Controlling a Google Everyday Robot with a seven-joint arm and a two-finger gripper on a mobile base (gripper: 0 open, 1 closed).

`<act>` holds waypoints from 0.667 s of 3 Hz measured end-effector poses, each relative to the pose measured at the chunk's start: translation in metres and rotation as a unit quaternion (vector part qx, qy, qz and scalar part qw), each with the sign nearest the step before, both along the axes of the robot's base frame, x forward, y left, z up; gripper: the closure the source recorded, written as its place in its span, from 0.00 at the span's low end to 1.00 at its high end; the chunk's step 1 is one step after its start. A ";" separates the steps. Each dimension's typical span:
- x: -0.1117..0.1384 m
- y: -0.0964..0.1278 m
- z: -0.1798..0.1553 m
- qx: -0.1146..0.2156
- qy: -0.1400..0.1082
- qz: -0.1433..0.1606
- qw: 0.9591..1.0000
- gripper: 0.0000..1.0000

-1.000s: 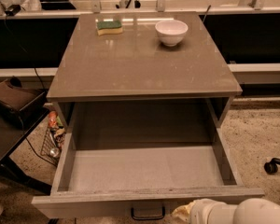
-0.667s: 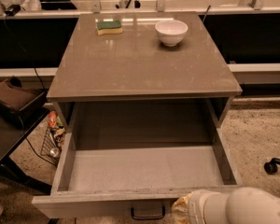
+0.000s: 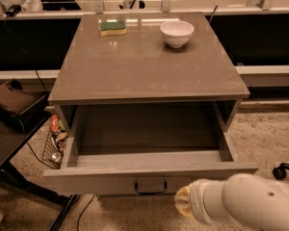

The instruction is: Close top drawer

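The top drawer [image 3: 106, 179] of the grey cabinet stands partly open, and its pale-grey box is empty inside. Its plain front has a small dark loop handle [image 3: 151, 187] at centre. My gripper [image 3: 182, 202] is at the bottom right of the camera view, on the end of the white arm [image 3: 250, 208]. It is just below the drawer front and a little right of the handle. Its white body and yellowish tip show.
The cabinet top [image 3: 144, 71] carries a white bowl [image 3: 177, 32] and a green-and-yellow sponge [image 3: 112, 28] at the back. A wire basket with clutter [image 3: 55, 143] and dark furniture [image 3: 14, 107] stand at the left. A caster wheel [image 3: 279, 171] sits on the floor at the right.
The drawer has slid part-way into the cabinet, so less of its inside shows. My gripper has moved forward with the drawer front, staying right of the handle.
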State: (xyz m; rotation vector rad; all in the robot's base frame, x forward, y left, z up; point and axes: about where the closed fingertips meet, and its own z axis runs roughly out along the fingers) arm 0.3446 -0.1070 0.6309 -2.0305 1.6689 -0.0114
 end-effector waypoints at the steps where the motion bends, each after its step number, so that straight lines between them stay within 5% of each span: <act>1: 0.051 0.004 -0.012 -0.013 0.004 0.009 1.000 1.00; 2: 0.068 0.005 -0.018 -0.017 0.008 0.008 1.000 1.00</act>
